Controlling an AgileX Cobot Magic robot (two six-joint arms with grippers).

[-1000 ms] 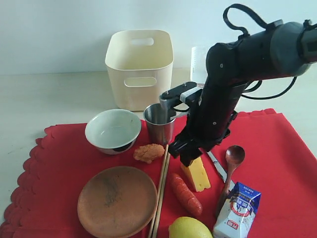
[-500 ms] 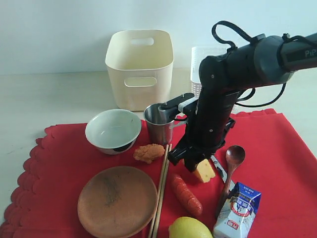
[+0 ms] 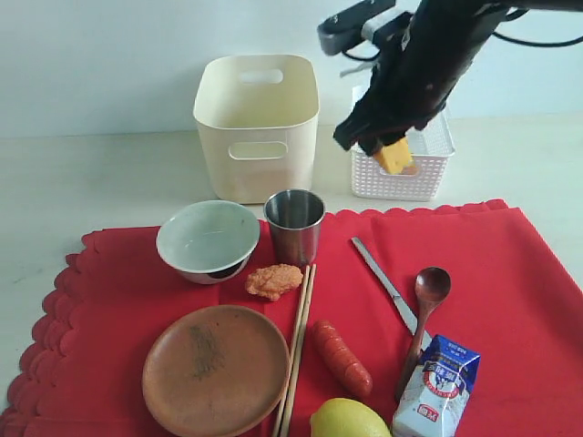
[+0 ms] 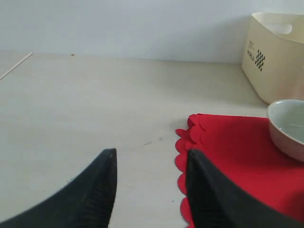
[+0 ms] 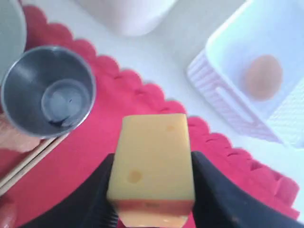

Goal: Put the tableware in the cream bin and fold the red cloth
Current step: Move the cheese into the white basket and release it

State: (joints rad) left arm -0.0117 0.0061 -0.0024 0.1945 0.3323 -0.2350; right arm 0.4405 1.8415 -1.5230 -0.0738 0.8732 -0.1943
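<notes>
The red cloth lies spread on the table under the pale bowl, steel cup, wooden plate, chopsticks, knife and dark spoon. Behind them stands the cream bin. My right gripper hangs in the air at the near left edge of the white basket, shut on a yellow cheese block. My left gripper is open with nothing between its fingers, high over bare table at the cloth's scalloped edge; the exterior view does not show it.
A white lattice basket right of the bin holds an egg. Also on the cloth are a fried piece, a sausage, a lemon and a milk carton.
My right gripper took hold of the cheese on the cloth and lifted it up and back to the basket. The knife it covered now shows. The left gripper has not moved.
</notes>
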